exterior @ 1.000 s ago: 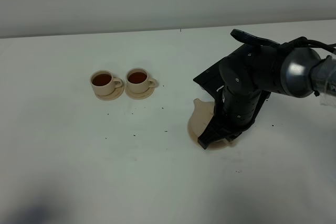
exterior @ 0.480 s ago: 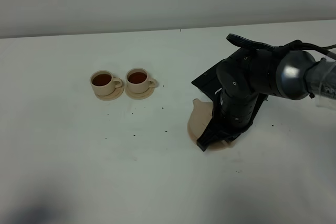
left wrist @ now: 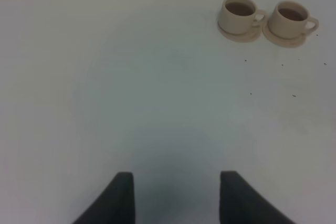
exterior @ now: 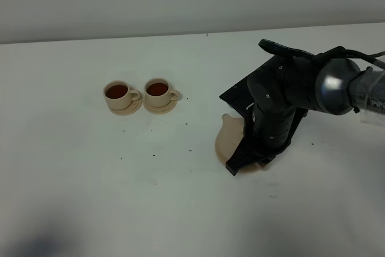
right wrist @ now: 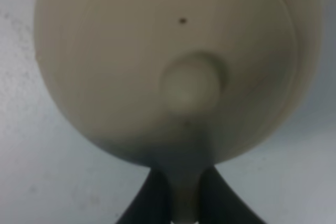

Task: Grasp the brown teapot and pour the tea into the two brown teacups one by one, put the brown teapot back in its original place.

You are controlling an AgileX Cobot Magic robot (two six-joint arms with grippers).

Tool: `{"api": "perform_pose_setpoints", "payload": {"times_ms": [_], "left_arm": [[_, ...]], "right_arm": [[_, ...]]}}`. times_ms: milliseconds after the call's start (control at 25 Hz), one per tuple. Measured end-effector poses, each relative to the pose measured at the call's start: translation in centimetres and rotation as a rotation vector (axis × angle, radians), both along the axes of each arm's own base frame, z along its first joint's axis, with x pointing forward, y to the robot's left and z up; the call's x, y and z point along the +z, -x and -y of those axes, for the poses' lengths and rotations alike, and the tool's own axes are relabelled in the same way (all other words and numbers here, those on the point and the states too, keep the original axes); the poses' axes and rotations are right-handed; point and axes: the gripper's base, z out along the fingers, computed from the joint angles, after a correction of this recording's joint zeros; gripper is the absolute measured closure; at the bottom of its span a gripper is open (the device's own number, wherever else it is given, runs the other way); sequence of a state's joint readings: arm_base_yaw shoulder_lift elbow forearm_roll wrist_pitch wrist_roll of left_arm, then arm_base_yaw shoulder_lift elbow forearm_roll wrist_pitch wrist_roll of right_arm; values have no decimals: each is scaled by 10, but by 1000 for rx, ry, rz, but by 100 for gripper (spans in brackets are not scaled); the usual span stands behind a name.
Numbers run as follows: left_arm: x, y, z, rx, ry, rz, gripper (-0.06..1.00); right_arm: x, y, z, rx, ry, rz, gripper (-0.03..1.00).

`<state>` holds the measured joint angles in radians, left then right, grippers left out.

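1. the brown teapot (right wrist: 157,61) sat on the flat round plate (exterior: 224,142) on the white desk (exterior: 150,197), mostly hidden in the high view by the right arm; only its spout side showed.
2. the right hand (right wrist: 184,192) had its two fingers set close on either side of the teapot's loop handle; whether they pressed it or had begun to let go could not be told.
3. the left hand (left wrist: 176,198) hung open and empty over bare desk, well apart from the pot.
4. the two brown teacups (exterior: 141,95) stood side by side on their saucers, both holding dark tea.
5. judgement: glazed ceramic, rigid, brittle, smooth; lighter after pouring. the loop handle was the sound hold; the knobbed lid looked loose-fitting and unfit to carry weight.
6. judgement: release called for a straight withdrawal to avoid dragging the pot off the plate.
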<state>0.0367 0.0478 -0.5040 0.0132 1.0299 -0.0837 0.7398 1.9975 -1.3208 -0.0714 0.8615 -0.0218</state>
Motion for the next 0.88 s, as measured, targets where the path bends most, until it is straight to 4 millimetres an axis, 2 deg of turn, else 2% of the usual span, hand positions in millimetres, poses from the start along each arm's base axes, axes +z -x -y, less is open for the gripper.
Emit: {"api": "perform_pose_setpoints", "payload": {"times_ms": [120,360,480,600,880], "left_arm": [[0,0,0,0,0,0,55],[0,0,0,0,0,0,55],[0,0,0,0,0,0,55],[0,0,0,0,0,0,55],[0,0,0,0,0,0,55]], "right_arm": [[7,1,1,-2,-1,0,75],[11,1,0,0,-6,10,52],[20,3,3,2,-1,14,43],[38,10,10,-1,24,-1,40],[78,22,36,4,156,11,40]]}}
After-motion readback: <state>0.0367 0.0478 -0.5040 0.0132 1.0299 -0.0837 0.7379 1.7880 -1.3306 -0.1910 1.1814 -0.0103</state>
